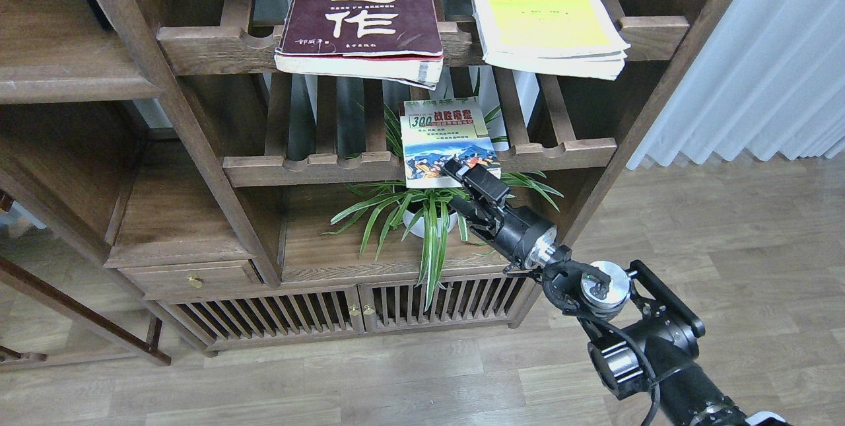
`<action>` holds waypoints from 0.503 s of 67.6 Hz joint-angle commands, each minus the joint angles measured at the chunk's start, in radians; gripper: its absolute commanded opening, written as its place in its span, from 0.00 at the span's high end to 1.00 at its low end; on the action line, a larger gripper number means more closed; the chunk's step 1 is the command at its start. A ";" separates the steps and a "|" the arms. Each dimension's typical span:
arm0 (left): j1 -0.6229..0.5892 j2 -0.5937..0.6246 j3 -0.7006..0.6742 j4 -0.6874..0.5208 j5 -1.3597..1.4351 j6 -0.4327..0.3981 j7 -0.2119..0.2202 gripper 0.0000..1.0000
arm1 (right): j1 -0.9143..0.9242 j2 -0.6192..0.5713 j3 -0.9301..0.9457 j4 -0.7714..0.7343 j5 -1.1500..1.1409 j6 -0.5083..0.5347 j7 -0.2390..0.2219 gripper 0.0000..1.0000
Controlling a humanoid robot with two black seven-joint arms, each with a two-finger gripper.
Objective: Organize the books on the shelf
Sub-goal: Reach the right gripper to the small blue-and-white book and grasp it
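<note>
Three books lie flat on slatted racks. The thick maroon book (362, 16) and the yellow-green book (544, 16) share the upper rack. The smaller "300" book (443, 142) rests on the lower rack, its front edge past the notched rail. My right gripper (451, 183) is open at that book's front right corner. One finger lies over the cover and the other sits below the edge. Whether they touch the book is unclear. A solid board of the shelf (59, 49) sits at upper left. My left gripper is out of view.
A potted spider plant (429, 214) stands on the solid board under the lower rack, right beneath my gripper. Another solid board (175, 214) with a drawer is at lower left. Slatted cabinet doors (343, 310) close the base. A white curtain (759, 69) hangs at right.
</note>
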 commanded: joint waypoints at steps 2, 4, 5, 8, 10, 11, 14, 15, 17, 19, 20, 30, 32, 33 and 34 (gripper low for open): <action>0.000 0.000 0.001 0.000 0.000 0.000 0.000 0.00 | 0.024 0.000 0.000 -0.013 -0.001 -0.030 0.000 0.00; 0.000 0.000 -0.001 0.000 0.000 0.000 0.000 0.00 | 0.027 0.000 0.000 -0.014 -0.003 -0.036 0.000 0.00; 0.000 0.000 -0.001 0.000 0.000 0.000 0.000 0.00 | 0.030 0.000 0.000 -0.017 -0.003 -0.042 0.000 0.00; 0.000 0.000 -0.001 0.000 0.000 0.000 0.000 0.00 | 0.037 0.000 0.000 -0.023 -0.003 -0.054 0.001 0.00; 0.000 0.000 -0.001 0.000 -0.001 0.000 0.000 0.00 | 0.057 0.000 0.000 -0.048 -0.003 -0.070 0.005 0.00; 0.000 0.000 -0.001 0.000 -0.001 0.000 0.000 0.00 | 0.062 0.000 0.000 -0.052 -0.003 -0.073 0.006 0.00; 0.000 0.000 -0.001 0.000 -0.001 0.000 0.000 0.00 | 0.077 0.000 0.000 -0.075 -0.003 -0.077 0.014 0.00; 0.000 0.000 -0.001 0.000 -0.001 0.000 0.000 0.00 | 0.080 0.000 0.000 -0.080 -0.003 -0.077 0.015 0.00; 0.000 0.000 -0.001 0.000 -0.001 0.000 0.000 0.00 | 0.088 0.000 0.000 -0.092 -0.003 -0.079 0.017 0.00; 0.000 0.000 -0.001 0.000 -0.003 0.000 0.000 0.00 | 0.097 0.000 0.000 -0.106 -0.003 -0.079 0.020 0.00; 0.000 0.000 -0.001 0.000 -0.003 0.000 0.000 0.00 | 0.100 0.000 0.000 -0.112 -0.003 -0.079 0.020 0.00; 0.000 0.000 -0.002 0.002 -0.004 0.000 0.000 0.00 | 0.137 0.000 0.001 -0.160 -0.003 -0.079 0.023 0.02; 0.000 0.000 -0.002 0.002 -0.004 0.000 0.000 0.00 | 0.139 0.000 0.001 -0.163 -0.003 -0.079 0.023 0.03; 0.000 0.000 -0.002 0.002 -0.004 0.000 0.000 0.00 | 0.140 0.000 0.001 -0.163 -0.003 -0.079 0.024 0.04; 0.000 0.000 -0.002 0.002 -0.004 0.000 0.000 0.00 | 0.140 0.000 0.001 -0.164 -0.003 -0.079 0.025 0.05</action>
